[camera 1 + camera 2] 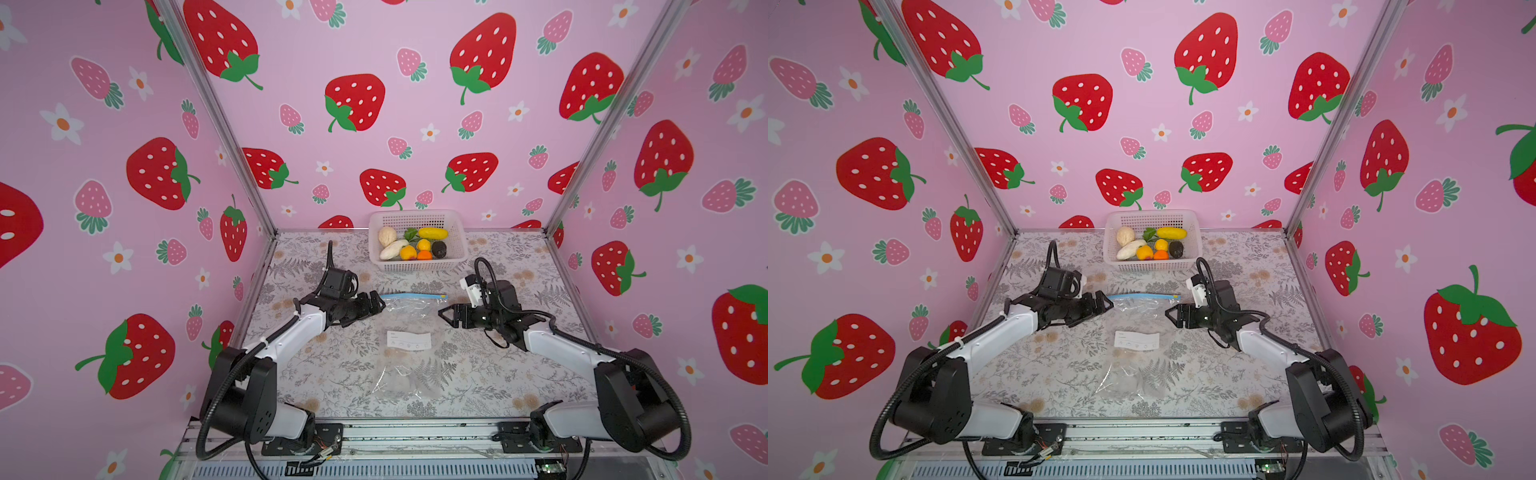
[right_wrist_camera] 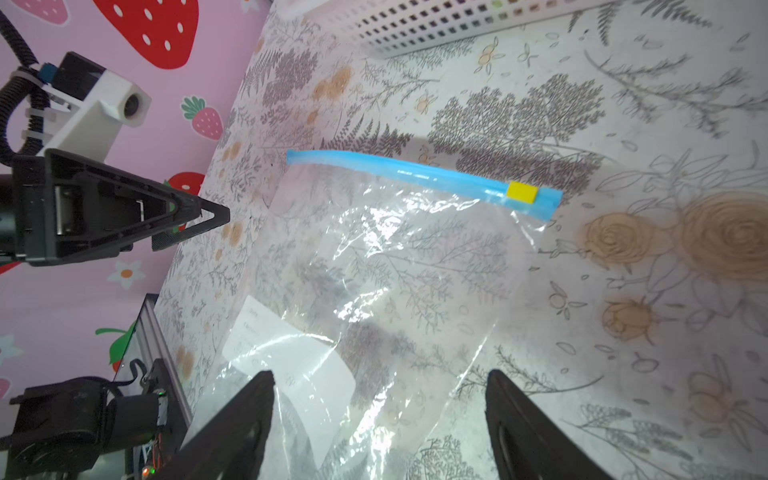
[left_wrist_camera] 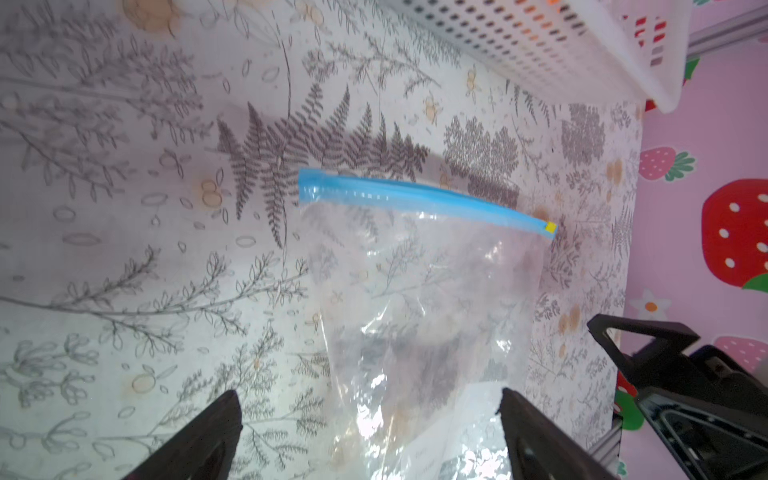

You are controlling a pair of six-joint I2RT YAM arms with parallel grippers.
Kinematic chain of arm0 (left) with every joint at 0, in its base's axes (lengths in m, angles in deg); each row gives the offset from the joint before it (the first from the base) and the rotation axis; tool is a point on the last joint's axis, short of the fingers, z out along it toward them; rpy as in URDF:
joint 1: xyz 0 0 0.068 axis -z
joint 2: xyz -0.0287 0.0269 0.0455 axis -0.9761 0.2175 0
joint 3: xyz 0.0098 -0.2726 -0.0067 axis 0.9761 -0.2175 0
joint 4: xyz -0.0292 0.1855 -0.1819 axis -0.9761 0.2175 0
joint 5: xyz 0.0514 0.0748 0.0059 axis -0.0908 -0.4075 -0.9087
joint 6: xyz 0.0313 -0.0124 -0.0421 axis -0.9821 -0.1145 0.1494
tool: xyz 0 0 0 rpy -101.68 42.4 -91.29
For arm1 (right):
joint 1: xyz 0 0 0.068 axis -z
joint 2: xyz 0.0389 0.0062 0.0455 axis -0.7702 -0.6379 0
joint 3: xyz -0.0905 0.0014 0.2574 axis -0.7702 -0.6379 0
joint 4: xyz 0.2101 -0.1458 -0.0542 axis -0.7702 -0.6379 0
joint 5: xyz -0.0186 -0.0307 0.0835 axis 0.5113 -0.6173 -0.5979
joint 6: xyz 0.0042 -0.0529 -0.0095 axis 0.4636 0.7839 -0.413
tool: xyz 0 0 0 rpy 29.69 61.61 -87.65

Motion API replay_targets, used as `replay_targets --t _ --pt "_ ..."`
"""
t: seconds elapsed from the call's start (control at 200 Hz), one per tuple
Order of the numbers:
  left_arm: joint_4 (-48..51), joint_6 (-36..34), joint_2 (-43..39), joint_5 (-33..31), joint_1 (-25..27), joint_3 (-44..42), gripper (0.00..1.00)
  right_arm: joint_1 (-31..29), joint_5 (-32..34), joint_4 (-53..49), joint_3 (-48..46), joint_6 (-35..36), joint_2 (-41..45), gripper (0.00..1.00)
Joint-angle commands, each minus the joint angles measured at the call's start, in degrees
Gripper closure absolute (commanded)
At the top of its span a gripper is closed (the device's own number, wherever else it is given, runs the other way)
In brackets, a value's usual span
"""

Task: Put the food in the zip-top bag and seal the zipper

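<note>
The clear zip-top bag (image 1: 409, 332) lies flat on the floral table between both arms, white label up. Its light blue zipper (image 1: 413, 295) runs along the far edge, with a yellow slider (image 2: 522, 193) at its right end. The food (image 1: 415, 245), yellow, orange, beige, white, dark and green pieces, sits in the white basket behind the bag. My left gripper (image 1: 379, 304) hangs open at the bag's upper left corner. My right gripper (image 1: 443, 314) hangs open at the bag's right edge. In the wrist views the left gripper (image 3: 369, 395) and right gripper (image 2: 379, 374) each straddle bag plastic without pinching it.
The white perforated basket (image 1: 415, 214) stands against the back wall, just beyond the zipper. Pink strawberry walls close in the left, right and back sides. A metal rail (image 1: 415, 432) carrying both arm bases runs along the table's near edge.
</note>
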Motion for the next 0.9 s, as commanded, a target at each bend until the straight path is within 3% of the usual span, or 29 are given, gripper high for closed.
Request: replay_targets --t 0.0,0.145,0.355,0.895 --pt "-1.01 2.1 -3.12 3.91 1.05 -4.45 0.01 -1.45 0.36 -4.78 -1.77 1.52 1.94 0.18" --pt "-4.64 4.15 -2.62 4.14 3.39 -8.06 0.01 -3.79 -0.31 -4.68 -5.71 1.19 2.12 0.17" --pt "-8.83 3.8 3.57 5.59 5.64 -5.87 0.01 -8.99 -9.1 0.86 -7.7 1.96 -4.38 0.14" --pt "-8.17 1.62 9.42 4.89 6.36 2.07 0.02 -18.38 -9.04 0.41 -2.97 4.23 -8.48 0.13"
